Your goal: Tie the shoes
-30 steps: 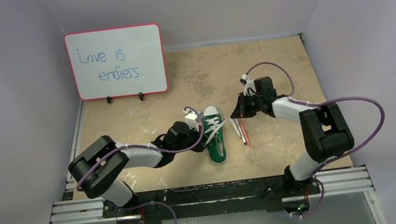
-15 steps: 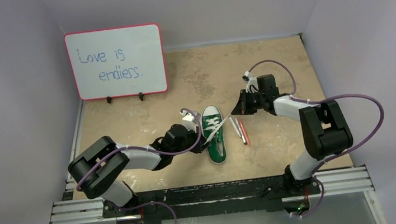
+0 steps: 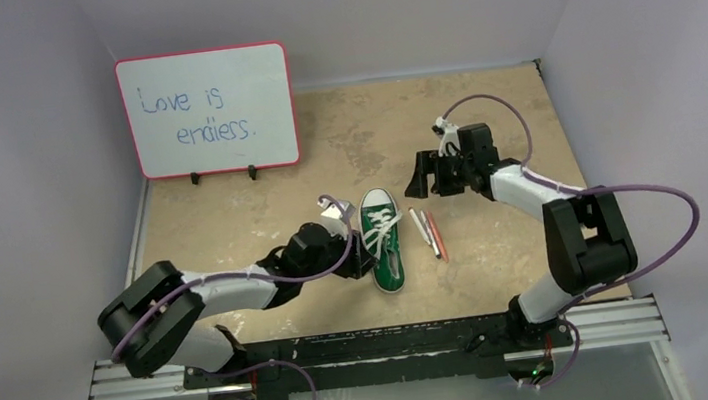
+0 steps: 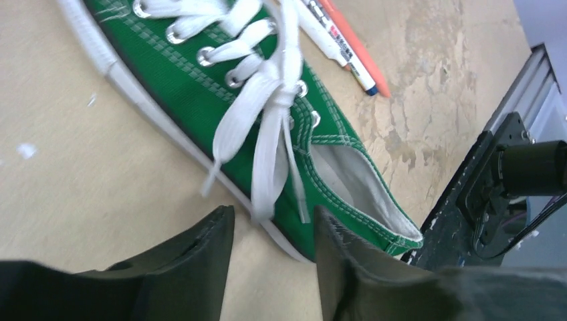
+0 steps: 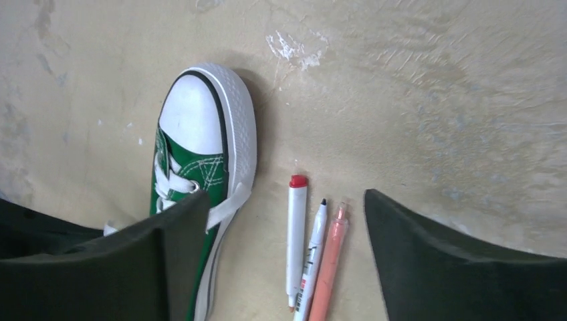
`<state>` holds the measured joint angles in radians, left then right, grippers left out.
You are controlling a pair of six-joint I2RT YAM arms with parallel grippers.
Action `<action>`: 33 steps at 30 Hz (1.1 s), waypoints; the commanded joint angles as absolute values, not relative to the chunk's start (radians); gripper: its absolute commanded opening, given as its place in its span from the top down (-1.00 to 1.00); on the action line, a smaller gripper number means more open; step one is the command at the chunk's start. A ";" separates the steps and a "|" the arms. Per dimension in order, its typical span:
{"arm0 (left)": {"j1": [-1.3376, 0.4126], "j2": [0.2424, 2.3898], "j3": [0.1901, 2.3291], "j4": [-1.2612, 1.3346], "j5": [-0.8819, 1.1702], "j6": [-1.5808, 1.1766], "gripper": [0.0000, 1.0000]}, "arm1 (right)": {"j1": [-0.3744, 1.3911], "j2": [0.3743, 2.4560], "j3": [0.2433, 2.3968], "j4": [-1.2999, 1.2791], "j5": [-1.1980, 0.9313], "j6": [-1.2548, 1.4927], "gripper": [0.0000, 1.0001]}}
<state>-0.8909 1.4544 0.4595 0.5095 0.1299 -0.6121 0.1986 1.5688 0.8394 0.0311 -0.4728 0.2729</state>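
Note:
The shoe (image 3: 382, 240) is a small green sneaker with a white toe cap, lying toe-away at mid table. Its white laces (image 4: 279, 100) cross in a simple knot over the tongue, and the loose ends drape over its left side. My left gripper (image 3: 355, 260) sits low at the shoe's left flank near the heel. It is open (image 4: 273, 214), with the shoe's edge and a lace end between its fingers. My right gripper (image 3: 425, 180) hovers beyond and right of the toe cap (image 5: 200, 120). It is open (image 5: 286, 197) and holds nothing. One lace end (image 5: 227, 207) lies over the shoe's right edge.
Three pens (image 3: 429, 234) lie side by side just right of the shoe, under the right gripper (image 5: 313, 257). A whiteboard (image 3: 207, 111) with writing stands at the back left. Grey walls enclose the table; the metal rail (image 3: 377, 350) runs along the near edge.
Both grippers were shut on the laces and have opened, dropping them onto the shoe. The right gripper moved back and away; the left arm rose slightly beside the shoe.

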 commanded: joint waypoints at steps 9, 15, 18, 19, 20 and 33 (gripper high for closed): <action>-0.886 1.043 0.449 0.191 -0.034 -0.618 -0.30 | 0.352 1.327 0.993 -0.383 -0.260 0.329 -0.98; -0.887 0.847 0.609 -0.143 -0.093 -0.626 -0.29 | 0.538 1.311 0.987 -0.497 -0.211 0.550 -0.98; -0.888 0.795 0.663 -0.211 -0.119 -0.664 -0.28 | 0.617 1.304 0.953 -0.494 -0.194 0.619 -0.96; -0.887 0.785 0.677 -0.216 -0.118 -0.677 -0.27 | 0.635 1.304 0.942 -0.499 -0.178 0.645 -0.95; -0.887 0.774 0.691 -0.220 -0.118 -0.689 -0.27 | 0.651 1.306 0.933 -0.498 -0.170 0.664 -0.95; -0.886 0.729 1.003 -0.539 -0.228 -0.653 -0.31 | 0.837 1.639 1.145 -0.672 0.086 0.738 -0.98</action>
<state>-0.8894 0.7528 0.8688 -0.4088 -0.1539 -0.6849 0.8066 1.5517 1.0351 -0.5674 -0.0525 0.6933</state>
